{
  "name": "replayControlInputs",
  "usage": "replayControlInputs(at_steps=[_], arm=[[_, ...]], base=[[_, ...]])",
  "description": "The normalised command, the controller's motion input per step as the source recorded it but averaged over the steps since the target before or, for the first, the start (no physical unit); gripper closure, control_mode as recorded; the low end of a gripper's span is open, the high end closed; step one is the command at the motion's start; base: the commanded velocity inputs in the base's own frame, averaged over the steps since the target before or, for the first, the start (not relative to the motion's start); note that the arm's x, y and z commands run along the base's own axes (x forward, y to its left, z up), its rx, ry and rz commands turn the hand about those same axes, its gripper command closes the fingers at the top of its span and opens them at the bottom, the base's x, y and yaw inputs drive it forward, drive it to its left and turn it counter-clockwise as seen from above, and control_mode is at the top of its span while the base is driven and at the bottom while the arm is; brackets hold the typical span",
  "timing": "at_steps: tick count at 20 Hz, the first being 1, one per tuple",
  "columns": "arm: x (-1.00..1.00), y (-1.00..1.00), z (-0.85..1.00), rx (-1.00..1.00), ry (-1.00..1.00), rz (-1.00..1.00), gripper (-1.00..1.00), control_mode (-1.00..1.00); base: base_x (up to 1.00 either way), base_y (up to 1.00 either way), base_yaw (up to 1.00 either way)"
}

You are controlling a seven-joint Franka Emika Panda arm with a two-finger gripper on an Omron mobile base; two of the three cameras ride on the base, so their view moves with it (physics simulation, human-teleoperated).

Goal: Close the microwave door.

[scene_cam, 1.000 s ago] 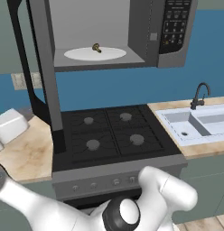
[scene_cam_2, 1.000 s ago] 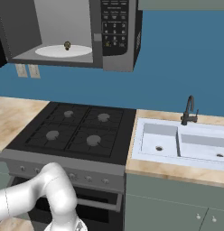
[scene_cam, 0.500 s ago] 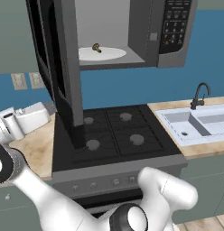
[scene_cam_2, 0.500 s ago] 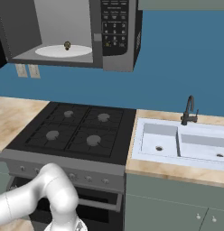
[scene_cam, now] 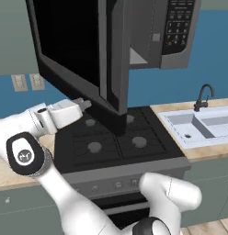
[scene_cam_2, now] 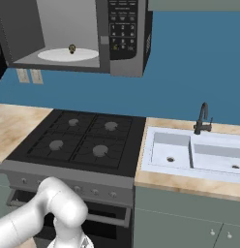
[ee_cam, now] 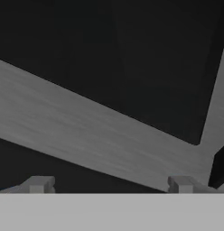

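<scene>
At the far left, the arm reaches up from the counter side and the gripper (scene_cam: 84,104) sits against the lower edge of the microwave door (scene_cam: 74,50). In the hand view its two fingertips (ee_cam: 38,184) stand well apart with nothing between them, so it is open, pushing and not gripping. A second ago the door stood wide, edge-on to the camera beside the open cavity; half a second ago it had begun to swing; now its dark glass faces the left base view and covers most of the opening. The closing push looks well along, though not finished: from the right the microwave (scene_cam_2: 78,36) still shows its turntable plate (scene_cam_2: 67,54) and the small item on it. Moving right, the stove (scene_cam_2: 76,140) below is bare, and the sink (scene_cam_2: 197,152) and faucet (scene_cam_2: 202,118) lie well clear of the door's arc.
</scene>
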Motion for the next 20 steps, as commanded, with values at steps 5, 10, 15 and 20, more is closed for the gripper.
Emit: replayControlInputs(at_steps=[5, 10, 15, 20], arm=[[0.17, -0.48, 0.0, 0.0, -0.02, 0.04, -1.0, -1.0], [0.19, -0.16, 0.0, 0.0, -0.05, 0.07, -1.0, -1.0], [0.35, -0.08, 0.06, 0.0, -0.01, 0.05, -1.0, -1.0], [0.42, -0.14, 0.14, 0.0, 0.0, 0.06, -1.0, -1.0]], base=[[0.0, 0.0, 0.0], [0.0, 0.0, 0.0], [0.0, 0.0, 0.0], [0.0, 0.0, 0.0]])
